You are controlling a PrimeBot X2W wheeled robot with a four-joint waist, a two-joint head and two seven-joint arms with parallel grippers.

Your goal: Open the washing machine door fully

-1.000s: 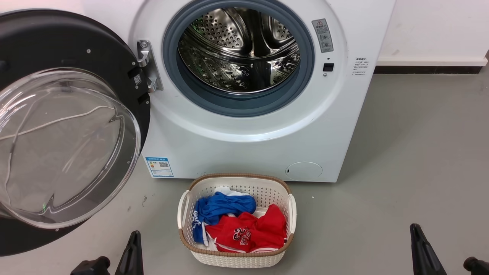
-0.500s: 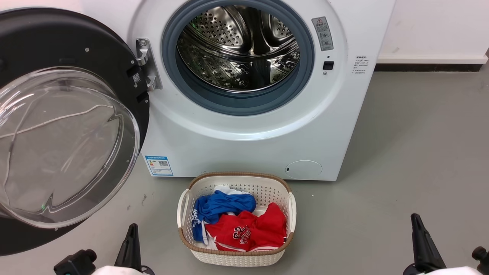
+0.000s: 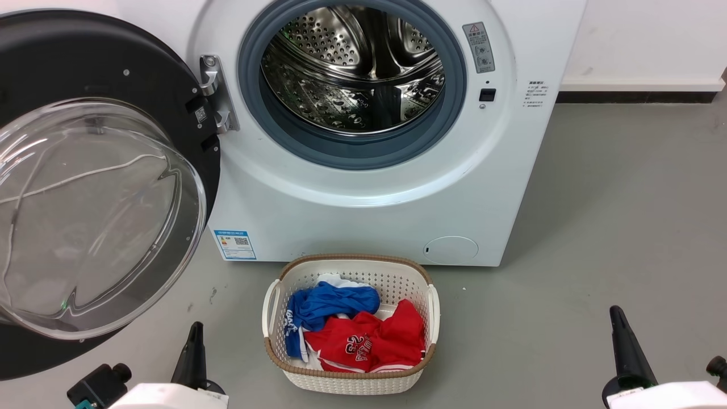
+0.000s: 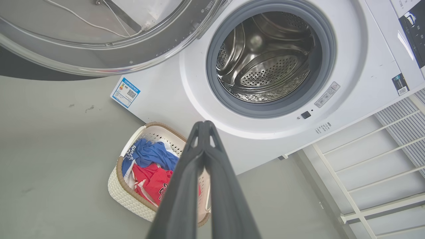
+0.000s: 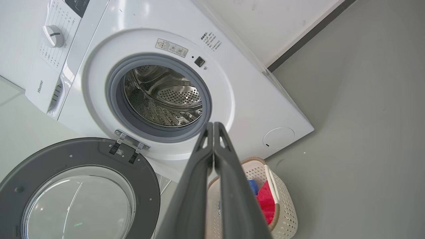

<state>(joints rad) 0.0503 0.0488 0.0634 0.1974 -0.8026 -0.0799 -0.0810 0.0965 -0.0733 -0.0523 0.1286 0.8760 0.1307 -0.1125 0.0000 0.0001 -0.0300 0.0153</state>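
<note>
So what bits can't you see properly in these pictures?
The washing machine door: its left side is cut off by the head view's edge.
The warning sticker: print too small to read in the head view.
The basket: its bottom is hidden under the red and blue clothes, head view.

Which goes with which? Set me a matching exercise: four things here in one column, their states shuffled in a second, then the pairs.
1. washing machine door
2. drum
3. basket
4. left gripper

A. shut, holding nothing
B. swung open on the robot's left
C. bare steel, no laundry in sight
D. holds crumpled clothes

Pairs: 1-B, 2-C, 3-D, 4-A
</note>
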